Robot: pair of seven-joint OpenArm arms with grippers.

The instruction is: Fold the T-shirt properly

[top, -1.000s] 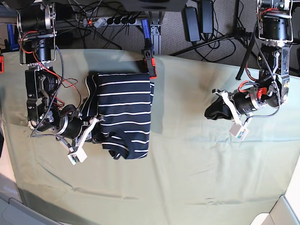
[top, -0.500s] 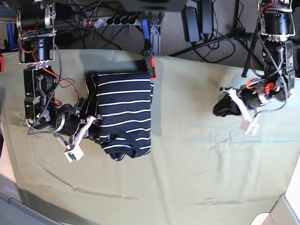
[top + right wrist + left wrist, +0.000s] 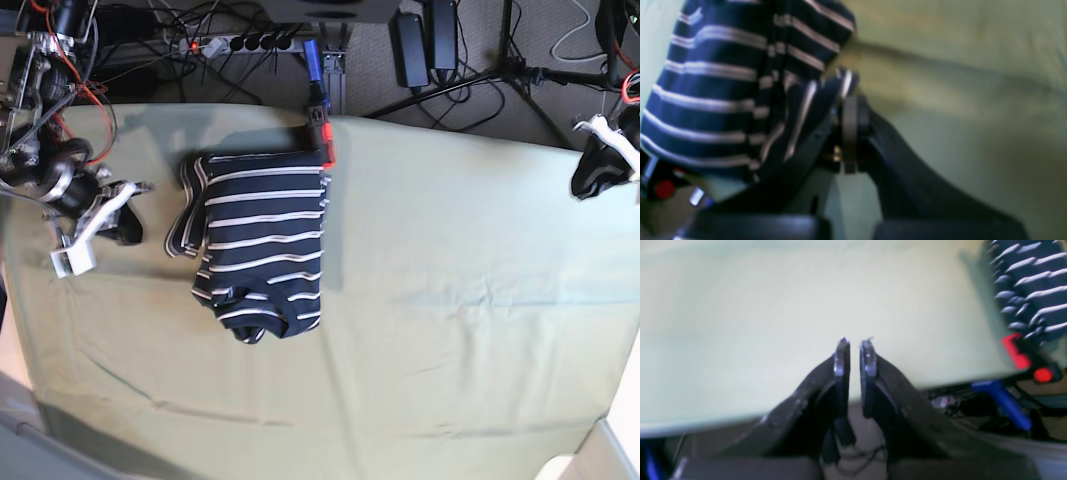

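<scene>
The T-shirt (image 3: 258,242) lies folded on the green cloth (image 3: 460,340), near its far edge. The left gripper (image 3: 596,170) is clenched, holding nothing, at the cloth's edge. The right gripper (image 3: 118,212) is clenched too.

The T-shirt (image 3: 262,242) is laid on the cloth (image 3: 450,340), just beside the right gripper (image 3: 118,212). The left gripper (image 3: 598,165) is held well apart from it, at the cloth's far edge.
</scene>
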